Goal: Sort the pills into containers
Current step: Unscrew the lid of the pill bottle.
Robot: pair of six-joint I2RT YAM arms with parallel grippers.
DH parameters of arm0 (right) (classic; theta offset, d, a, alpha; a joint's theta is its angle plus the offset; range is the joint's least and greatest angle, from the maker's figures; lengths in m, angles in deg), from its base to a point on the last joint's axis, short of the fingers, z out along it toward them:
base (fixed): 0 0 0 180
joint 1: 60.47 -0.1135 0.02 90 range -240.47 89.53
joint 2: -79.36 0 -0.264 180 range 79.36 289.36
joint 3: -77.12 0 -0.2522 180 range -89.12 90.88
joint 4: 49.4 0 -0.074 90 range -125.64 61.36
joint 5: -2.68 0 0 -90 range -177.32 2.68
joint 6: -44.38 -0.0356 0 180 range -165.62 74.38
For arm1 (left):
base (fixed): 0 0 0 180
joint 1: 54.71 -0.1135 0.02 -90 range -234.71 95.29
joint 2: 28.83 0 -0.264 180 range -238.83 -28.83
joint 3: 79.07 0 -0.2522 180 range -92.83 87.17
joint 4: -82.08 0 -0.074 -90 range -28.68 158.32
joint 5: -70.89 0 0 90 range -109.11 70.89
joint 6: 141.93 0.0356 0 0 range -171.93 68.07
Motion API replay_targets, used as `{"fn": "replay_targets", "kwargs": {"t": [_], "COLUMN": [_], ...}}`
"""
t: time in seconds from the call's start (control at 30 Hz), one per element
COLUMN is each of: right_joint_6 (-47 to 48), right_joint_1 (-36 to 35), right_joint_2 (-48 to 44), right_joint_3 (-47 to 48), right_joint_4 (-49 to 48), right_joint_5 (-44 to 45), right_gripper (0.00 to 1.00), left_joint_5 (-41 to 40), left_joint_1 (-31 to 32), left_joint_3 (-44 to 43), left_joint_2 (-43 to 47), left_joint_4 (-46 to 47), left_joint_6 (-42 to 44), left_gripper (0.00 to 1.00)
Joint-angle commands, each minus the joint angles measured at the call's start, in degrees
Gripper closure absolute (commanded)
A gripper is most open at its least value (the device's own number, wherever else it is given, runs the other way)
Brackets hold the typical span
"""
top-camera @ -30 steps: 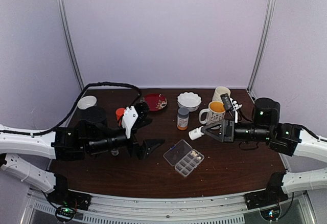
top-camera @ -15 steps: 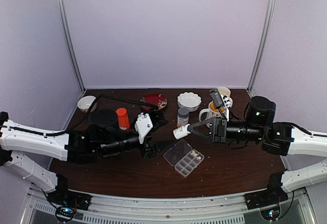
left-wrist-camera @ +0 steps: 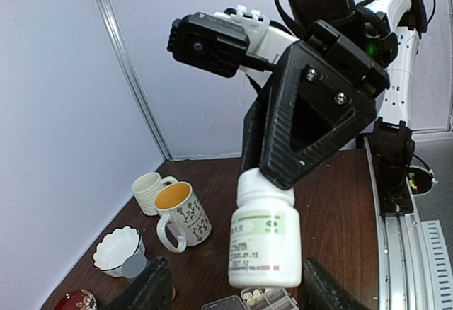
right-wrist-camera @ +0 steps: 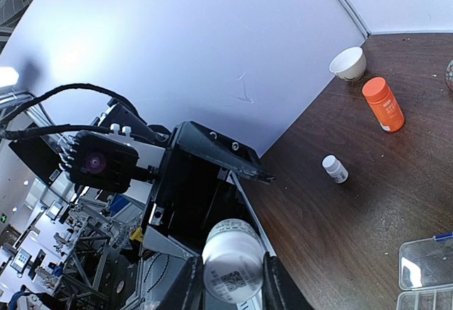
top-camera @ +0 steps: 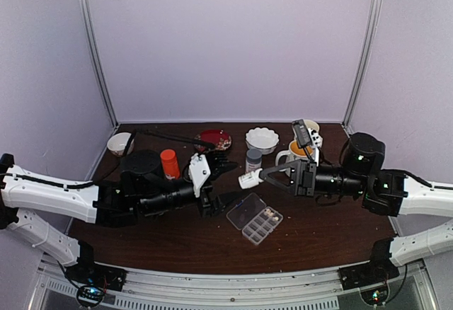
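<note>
Pills (top-camera: 268, 217): some lie in the open organiser (top-camera: 243, 213), front-centre on the worktop (top-camera: 318, 233). Just beyond it, the right gripper (top-camera: 262, 175), clamped on a white bottle (top-camera: 248, 180), has moved left, up to the left gripper (top-camera: 225, 182), whose fingers are spread. A handover or uncapping is judged imminent.

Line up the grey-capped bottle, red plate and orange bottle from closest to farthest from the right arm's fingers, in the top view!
From the right fingers:
1. grey-capped bottle, just behind them.
2. red plate, farther back and left.
3. orange bottle, far to the left.
</note>
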Motion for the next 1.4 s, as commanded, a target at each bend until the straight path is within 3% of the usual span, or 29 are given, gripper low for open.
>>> {"fn": "replay_targets", "kwargs": {"t": [0.0,0.13,0.43,0.73,1.0,1.37], "right_joint_6": [0.2,0.41,1.47,6.19,19.75,40.39], "right_joint_1": [-0.38,-0.38,-0.38,-0.43,-0.47,-1.25], "right_joint_2": [0.6,0.91,0.83,0.05,-1.28,2.75], "right_joint_3": [0.77,1.12,1.54,2.44,3.6,10.02], "right_joint_4": [-1.46,-1.45,-0.42,3.61,7.36,15.28], "right_joint_5": [-0.2,-0.31,-0.6,-1.64,-4.24,-5.76], "right_gripper": [1.0,1.0,1.0,1.0,1.0,1.0], "left_joint_5": [1.85,1.49,2.7,4.98,14.22,26.72], "left_joint_1": [0.34,0.32,0.29,0.18,-2.25,-5.93], "left_joint_3": [-1.48,-1.6,-2.53,-3.77,-4.67,-7.66], "left_joint_2": [-0.49,-0.59,-1.8,-1.39,-0.07,1.31], "left_joint_4": [4.52,4.46,4.77,3.67,3.28,-2.48], "left_joint_6": [0.78,0.93,0.64,-5.02,-16.09,-22.99], "left_gripper": [0.38,0.52,0.71,0.77,0.85,0.86]}}
